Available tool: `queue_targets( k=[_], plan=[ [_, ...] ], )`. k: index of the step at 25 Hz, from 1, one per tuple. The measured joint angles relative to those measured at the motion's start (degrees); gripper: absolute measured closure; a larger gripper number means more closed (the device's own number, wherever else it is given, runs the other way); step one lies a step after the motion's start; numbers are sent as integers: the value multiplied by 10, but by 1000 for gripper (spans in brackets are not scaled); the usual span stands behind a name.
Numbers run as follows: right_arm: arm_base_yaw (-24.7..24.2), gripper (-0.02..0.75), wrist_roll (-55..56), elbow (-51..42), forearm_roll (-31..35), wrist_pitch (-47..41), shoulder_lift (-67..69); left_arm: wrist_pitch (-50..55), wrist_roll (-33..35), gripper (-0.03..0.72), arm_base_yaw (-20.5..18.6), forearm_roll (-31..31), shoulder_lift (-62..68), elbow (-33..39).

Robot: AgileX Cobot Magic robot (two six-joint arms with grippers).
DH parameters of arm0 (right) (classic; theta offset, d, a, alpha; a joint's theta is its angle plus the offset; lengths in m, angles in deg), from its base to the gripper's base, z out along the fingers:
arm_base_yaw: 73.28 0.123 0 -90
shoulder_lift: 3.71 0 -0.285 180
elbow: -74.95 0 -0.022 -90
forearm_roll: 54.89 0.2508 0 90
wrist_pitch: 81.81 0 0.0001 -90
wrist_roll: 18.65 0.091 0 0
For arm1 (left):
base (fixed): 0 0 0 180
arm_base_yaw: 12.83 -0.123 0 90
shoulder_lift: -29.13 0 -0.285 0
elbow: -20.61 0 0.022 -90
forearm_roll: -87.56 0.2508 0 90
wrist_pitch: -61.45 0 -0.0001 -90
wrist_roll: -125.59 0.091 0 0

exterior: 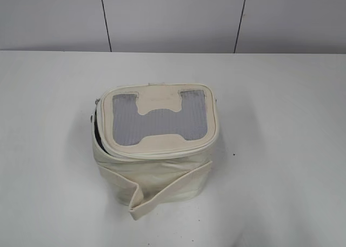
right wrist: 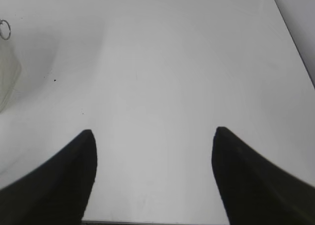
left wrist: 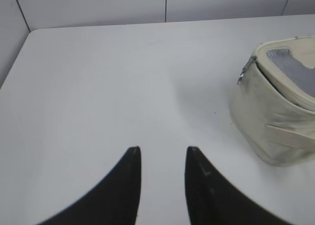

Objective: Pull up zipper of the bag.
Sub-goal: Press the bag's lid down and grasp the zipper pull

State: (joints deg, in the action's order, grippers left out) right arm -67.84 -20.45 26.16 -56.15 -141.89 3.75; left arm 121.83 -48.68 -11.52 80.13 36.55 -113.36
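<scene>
The cream-white bag [exterior: 157,166] stands on the white table, its lid with the grey mesh panel [exterior: 159,120] facing up and a loose strap [exterior: 162,195] across its front. The zipper track [exterior: 100,133] gapes dark along the lid's left side, with a silver pull [exterior: 91,116] at the left rear corner. The bag also shows in the left wrist view [left wrist: 275,121], with a pull [left wrist: 242,77] at its corner. A silver ring [right wrist: 5,29] and the bag's edge show at the left of the right wrist view. My left gripper [left wrist: 162,151] and right gripper [right wrist: 152,134] are open, empty, far from the bag.
The white table [exterior: 281,149] stretches around the bag on all sides. A panelled grey wall [exterior: 173,17] rises behind the table's far edge. Neither arm shows in the exterior view.
</scene>
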Motion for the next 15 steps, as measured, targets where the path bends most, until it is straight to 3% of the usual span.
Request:
queue_targets(
  k=[12, 15],
  plan=[
    [0, 170, 0, 4, -2, 6, 0, -132, 0, 445, 0, -74, 123, -31],
    [0, 170, 0, 13, -1, 54, 12, -187, 17, 445, 0, -95, 188, -31]
  ],
)
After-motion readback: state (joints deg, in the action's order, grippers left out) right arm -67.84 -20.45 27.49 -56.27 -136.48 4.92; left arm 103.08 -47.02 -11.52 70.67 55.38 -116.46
